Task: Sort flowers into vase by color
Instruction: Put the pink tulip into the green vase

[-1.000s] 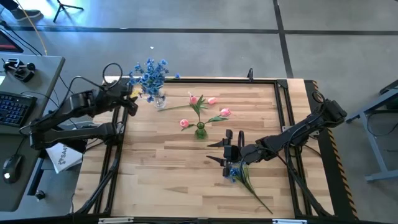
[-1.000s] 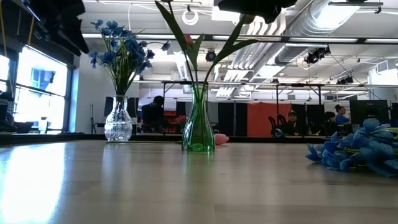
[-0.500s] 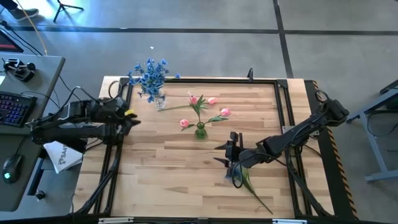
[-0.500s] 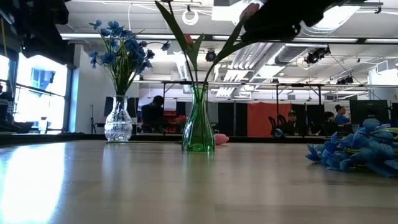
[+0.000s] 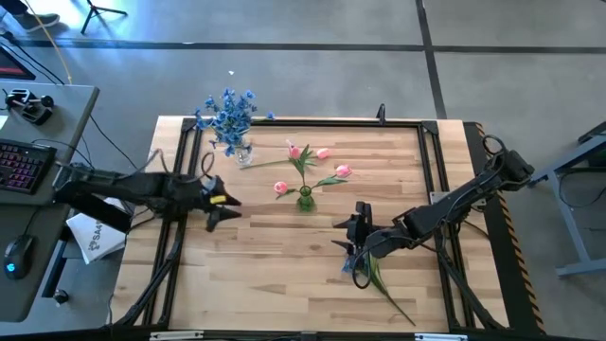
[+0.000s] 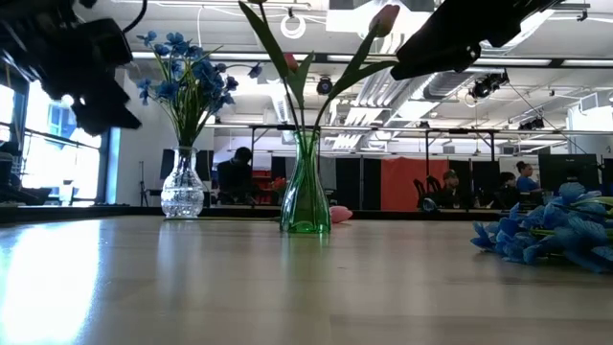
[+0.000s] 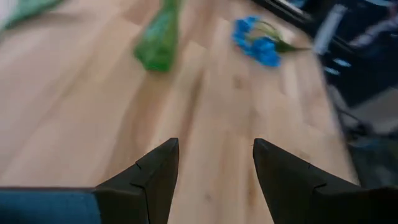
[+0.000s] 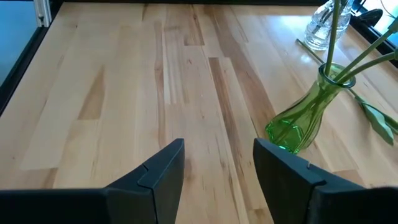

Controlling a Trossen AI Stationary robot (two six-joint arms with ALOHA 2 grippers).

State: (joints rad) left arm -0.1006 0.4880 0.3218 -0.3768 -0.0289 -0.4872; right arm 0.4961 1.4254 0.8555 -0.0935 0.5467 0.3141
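A spray of blue blossoms (image 5: 357, 268) lies flat on the table toward its near right, the stem (image 5: 393, 298) trailing to the near edge; it also shows in the low view (image 6: 546, 235). My right gripper (image 5: 348, 237) hovers open just beyond the spray, touching nothing. My left gripper (image 5: 225, 210) is open over the table's left part, facing the green vase (image 7: 158, 43). That green vase (image 5: 305, 199) holds pink tulips (image 5: 341, 171). A clear vase (image 5: 241, 152) at the far left holds blue blossoms (image 5: 229, 112). One more tulip (image 5: 322, 152) lies on the table beyond the green vase.
A black frame (image 5: 431, 170) runs along the table's edges. To the left, off the table, are a desk with a keyboard (image 5: 24, 166) and a mouse (image 5: 11, 265). Bare wood (image 5: 265, 275) stretches across the near left. People sit in the room behind (image 6: 235, 172).
My left gripper has swung away from the clear vase at the far left, toward the near edge and rightward over the table, ending left of the green vase. My right gripper has shifted a little toward the right edge above the blue spray. The flowers and vases have stayed put.
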